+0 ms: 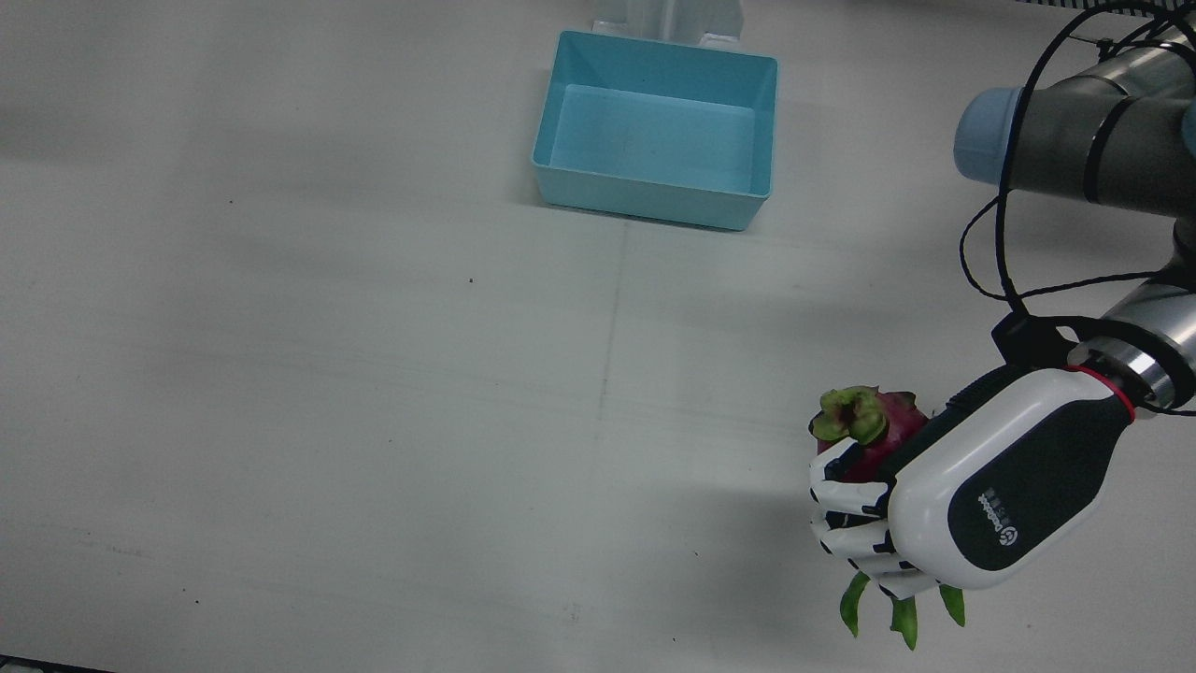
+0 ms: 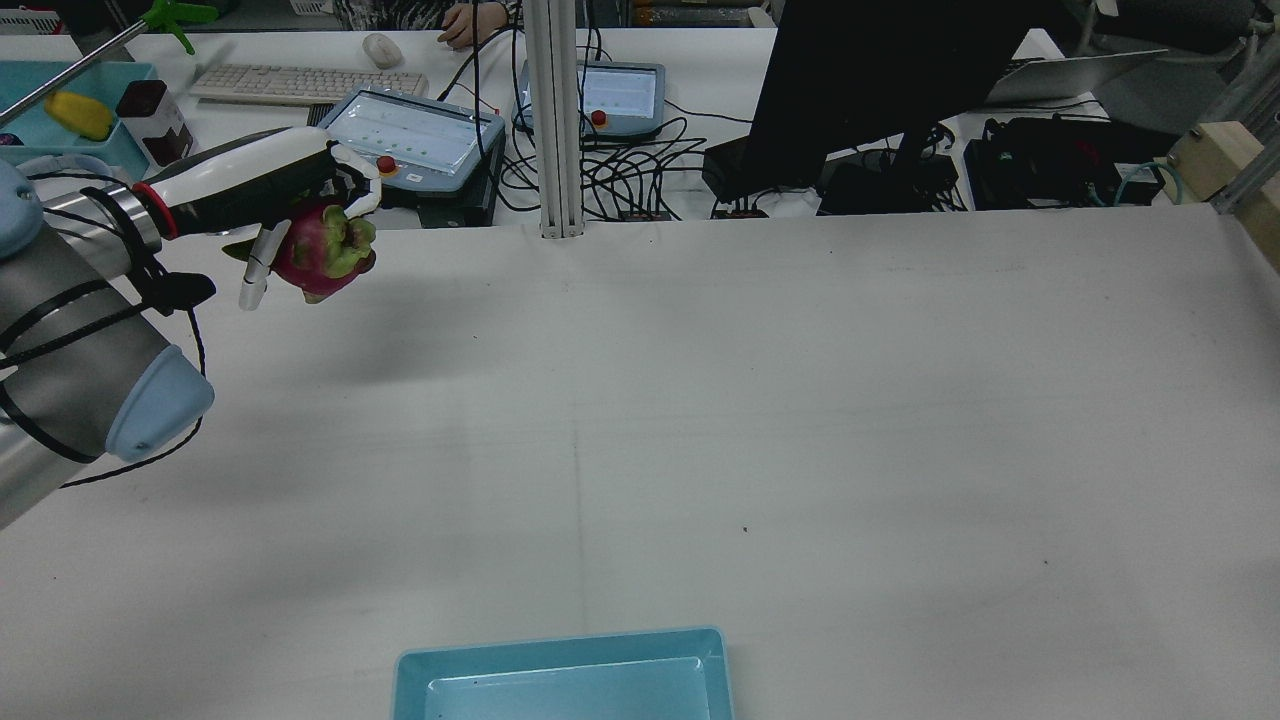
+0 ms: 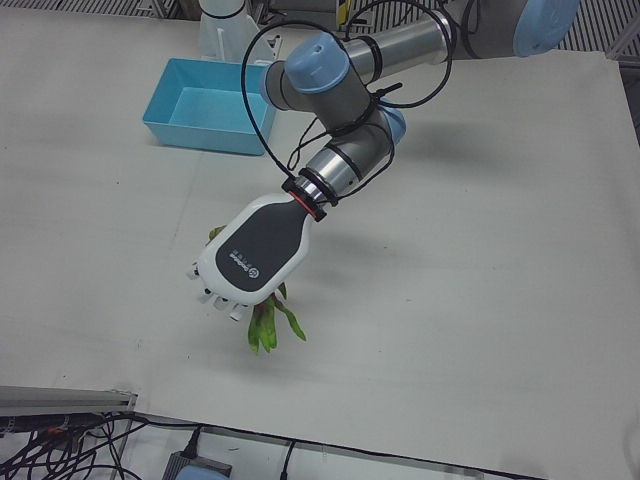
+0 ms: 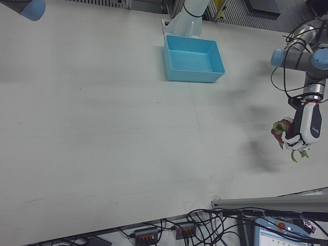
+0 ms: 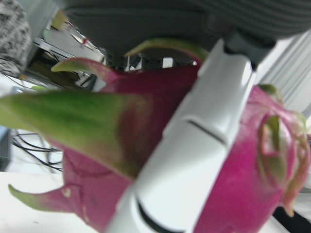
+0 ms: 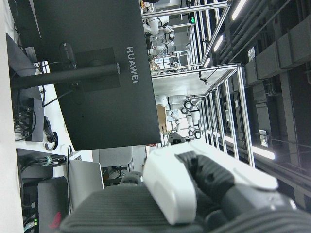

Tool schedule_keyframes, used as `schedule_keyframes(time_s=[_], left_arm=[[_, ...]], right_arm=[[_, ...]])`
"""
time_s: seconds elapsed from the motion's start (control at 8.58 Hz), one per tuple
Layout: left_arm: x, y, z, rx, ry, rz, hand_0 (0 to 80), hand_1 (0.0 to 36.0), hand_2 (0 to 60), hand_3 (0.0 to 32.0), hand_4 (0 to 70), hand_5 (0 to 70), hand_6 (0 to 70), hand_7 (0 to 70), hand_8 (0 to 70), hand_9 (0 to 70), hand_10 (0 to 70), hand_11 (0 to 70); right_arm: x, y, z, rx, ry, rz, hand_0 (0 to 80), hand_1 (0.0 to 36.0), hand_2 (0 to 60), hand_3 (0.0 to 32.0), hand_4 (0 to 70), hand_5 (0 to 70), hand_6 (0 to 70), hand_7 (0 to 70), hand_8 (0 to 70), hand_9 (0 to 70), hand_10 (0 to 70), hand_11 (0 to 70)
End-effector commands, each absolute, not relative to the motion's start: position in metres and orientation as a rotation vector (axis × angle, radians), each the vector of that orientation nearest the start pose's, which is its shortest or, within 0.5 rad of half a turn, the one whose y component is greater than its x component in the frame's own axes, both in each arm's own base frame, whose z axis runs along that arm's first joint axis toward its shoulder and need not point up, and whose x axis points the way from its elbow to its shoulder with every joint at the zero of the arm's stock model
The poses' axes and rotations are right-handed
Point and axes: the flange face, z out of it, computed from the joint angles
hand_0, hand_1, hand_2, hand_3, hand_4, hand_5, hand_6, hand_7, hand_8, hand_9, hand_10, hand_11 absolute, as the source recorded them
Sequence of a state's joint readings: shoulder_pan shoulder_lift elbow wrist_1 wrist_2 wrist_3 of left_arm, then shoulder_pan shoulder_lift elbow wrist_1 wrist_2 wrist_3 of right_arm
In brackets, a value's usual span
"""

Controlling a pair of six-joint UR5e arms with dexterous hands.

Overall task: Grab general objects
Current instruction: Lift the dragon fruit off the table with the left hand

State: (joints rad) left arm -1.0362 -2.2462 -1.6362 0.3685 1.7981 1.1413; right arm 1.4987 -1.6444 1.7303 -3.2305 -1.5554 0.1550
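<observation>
A magenta dragon fruit (image 1: 879,439) with green scales is held in my left hand (image 1: 972,495), which is shut on it near the table's operator-side edge. In the rear view the fruit (image 2: 320,255) hangs under the hand (image 2: 250,185), off the table, with its shadow on the surface beneath. From the left-front view only the green tips (image 3: 268,325) show below the hand (image 3: 255,255). The left hand view is filled by the fruit (image 5: 252,194) with one white finger (image 5: 194,145) across it. Only part of my right hand (image 6: 194,184) shows, in its own view; its fingers are hidden.
A light blue bin (image 1: 654,131) stands at the robot's side of the table, midway between the arms, with nothing in it. Beyond the far edge in the rear view are a black monitor (image 2: 880,80), teach pendants (image 2: 415,130), cables and a person's hand (image 2: 465,20).
</observation>
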Motion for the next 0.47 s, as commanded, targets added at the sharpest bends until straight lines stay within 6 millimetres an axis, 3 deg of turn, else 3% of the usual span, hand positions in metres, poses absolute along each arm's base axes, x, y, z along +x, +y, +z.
schedule_keyframes(time_s=[0.0, 0.12, 0.35], left_arm=[[0.231, -0.569, 0.200, 0.163, 2.075, -0.526, 80.0, 36.0, 60.0, 0.0, 70.0, 70.0, 70.0, 70.0, 70.0, 70.0, 70.0, 70.0], [0.246, -0.539, 0.186, 0.083, 2.077, -0.453, 80.0, 35.9, 60.0, 0.0, 70.0, 70.0, 70.0, 70.0, 70.0, 70.0, 70.0, 70.0], [0.301, -0.475, 0.169, -0.065, 2.076, -0.339, 80.0, 35.3, 60.0, 0.0, 70.0, 70.0, 70.0, 70.0, 70.0, 70.0, 70.0, 70.0]], right_arm=[[0.101, -0.467, 0.653, 0.229, 2.158, -2.174, 0.0, 0.0, 0.0, 0.0, 0.0, 0.0, 0.0, 0.0, 0.0, 0.0, 0.0, 0.0], [0.101, -0.467, 0.653, 0.229, 2.158, -2.174, 0.0, 0.0, 0.0, 0.0, 0.0, 0.0, 0.0, 0.0, 0.0, 0.0, 0.0, 0.0], [0.101, -0.467, 0.653, 0.229, 2.158, -2.174, 0.0, 0.0, 0.0, 0.0, 0.0, 0.0, 0.0, 0.0, 0.0, 0.0, 0.0, 0.0]])
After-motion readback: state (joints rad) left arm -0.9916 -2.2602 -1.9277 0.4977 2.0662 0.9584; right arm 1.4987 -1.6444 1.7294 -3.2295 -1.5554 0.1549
